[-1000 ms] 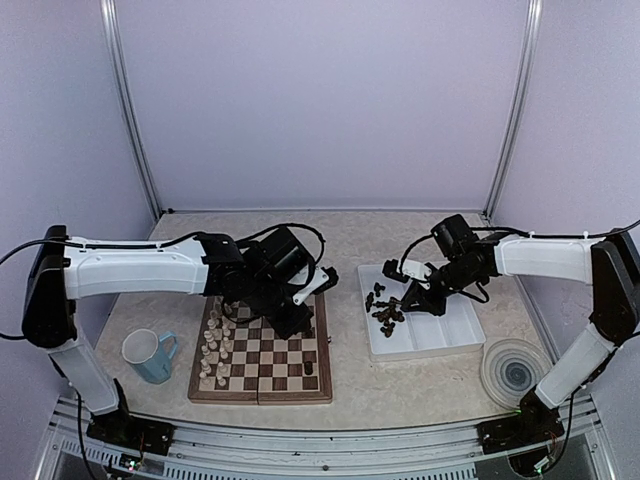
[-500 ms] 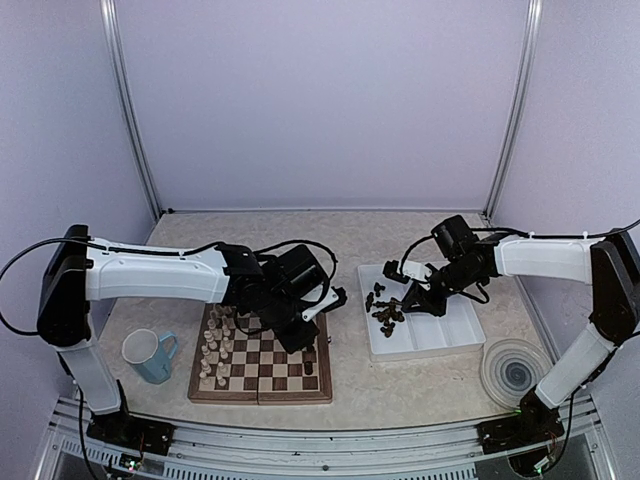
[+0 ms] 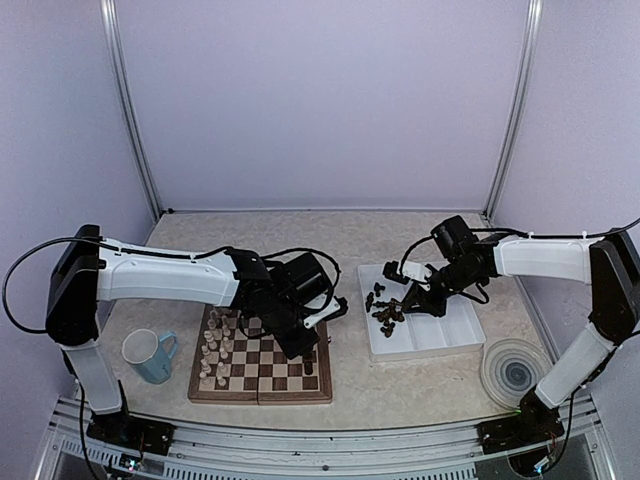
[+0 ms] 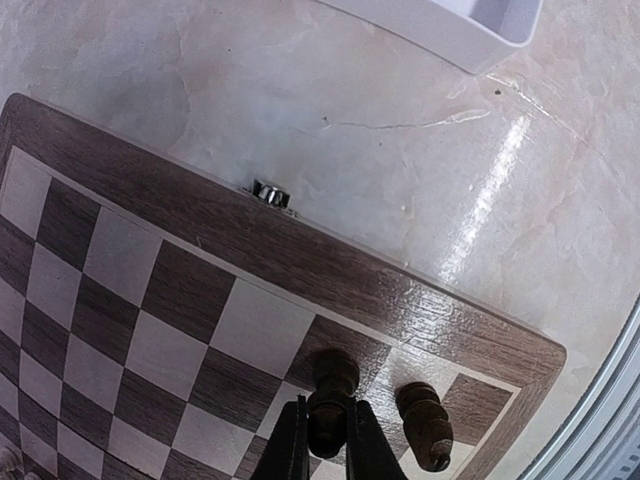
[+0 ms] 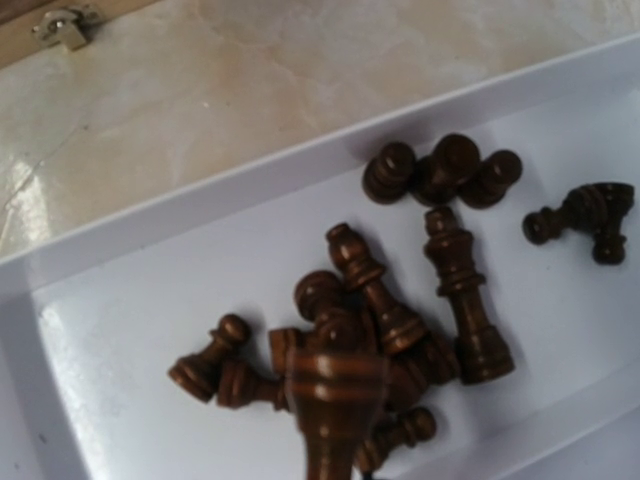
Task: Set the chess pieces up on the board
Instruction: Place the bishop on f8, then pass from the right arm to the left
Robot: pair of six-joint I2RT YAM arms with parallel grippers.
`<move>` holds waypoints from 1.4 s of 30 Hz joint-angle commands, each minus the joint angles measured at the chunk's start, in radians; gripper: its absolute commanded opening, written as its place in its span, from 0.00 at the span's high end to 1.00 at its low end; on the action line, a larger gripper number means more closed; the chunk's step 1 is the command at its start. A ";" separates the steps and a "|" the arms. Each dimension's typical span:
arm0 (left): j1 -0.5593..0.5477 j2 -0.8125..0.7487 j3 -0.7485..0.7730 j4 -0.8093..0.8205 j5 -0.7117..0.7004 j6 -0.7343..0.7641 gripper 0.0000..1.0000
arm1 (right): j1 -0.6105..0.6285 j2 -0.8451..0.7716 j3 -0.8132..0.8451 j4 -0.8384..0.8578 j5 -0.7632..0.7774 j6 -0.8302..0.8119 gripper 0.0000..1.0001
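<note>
Marbled table, checked wooden board, dark carved pieces

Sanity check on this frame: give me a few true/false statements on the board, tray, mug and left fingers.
1. The left fingers grip a dark piece at the board's edge row. True.
2. The tray is empty. False: many dark pieces lie in it.
3. A second dark piece stands beside the held one. True.
4. The mug sits between board and tray. False: it stands left of the board.
5. The cream pieces fill the board's right side. False: they are on its left side in the top view.
</note>
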 commanded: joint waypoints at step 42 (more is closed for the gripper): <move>0.189 -0.213 -0.127 0.920 0.422 -0.514 0.45 | 0.115 -0.123 0.278 -0.222 -0.114 -0.062 0.89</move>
